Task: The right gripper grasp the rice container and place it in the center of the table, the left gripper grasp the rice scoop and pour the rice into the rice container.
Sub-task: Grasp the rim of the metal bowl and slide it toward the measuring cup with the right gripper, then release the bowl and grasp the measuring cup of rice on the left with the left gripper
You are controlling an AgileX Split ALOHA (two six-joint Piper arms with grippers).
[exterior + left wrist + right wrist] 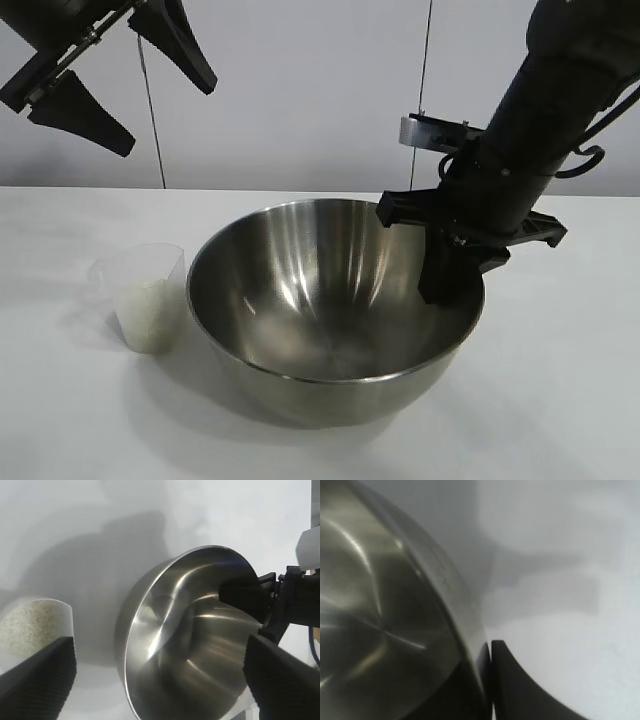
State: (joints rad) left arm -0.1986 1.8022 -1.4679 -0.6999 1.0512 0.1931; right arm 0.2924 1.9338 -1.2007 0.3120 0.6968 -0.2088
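While the steel mixing bowl (335,305) rests on the white worktop (560,400), we see the right end effector (452,270) clenched on its right rim, one finger inside, one outside. Just left of the bowl stands the plastic measuring cup (143,297) of rice (148,312); the left end effector (120,75) hangs released above it.

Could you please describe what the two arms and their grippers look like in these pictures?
Both are matte black. The left gripper has broad, tapering, ribbed jaws on a slim metal rail. The right gripper hangs from a thick black arm with a silver ring, a looping black cable and a flat crossbar.
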